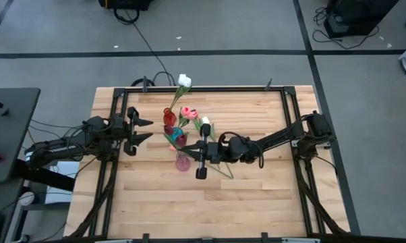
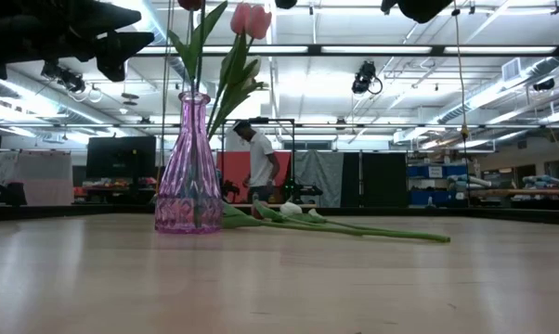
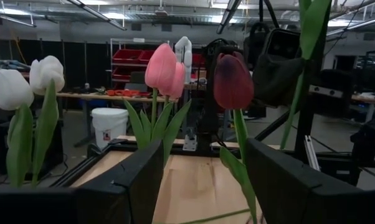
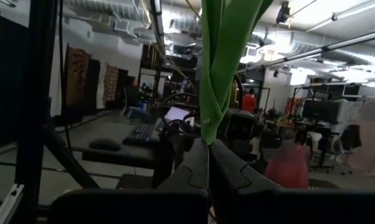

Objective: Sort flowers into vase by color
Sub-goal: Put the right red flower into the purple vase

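The right claw hung over the middle of the wooden tabletop, just beside the pink glass vase, its fingers pinched tight on the folded green leaves and stem of a tulip that rose straight up between them. The left claw hovered over the tabletop's left part, its fingers spread wide and gripping nothing, pointed toward the cluster of flowers. In its wrist view a dark maroon tulip, a pink tulip and two white tulips stood upright ahead. The pink vase held a green stem with a dark maroon bud at the top. More tulips lay flat on the tabletop just behind the vase, white heads near its base. A person stood in the room beyond
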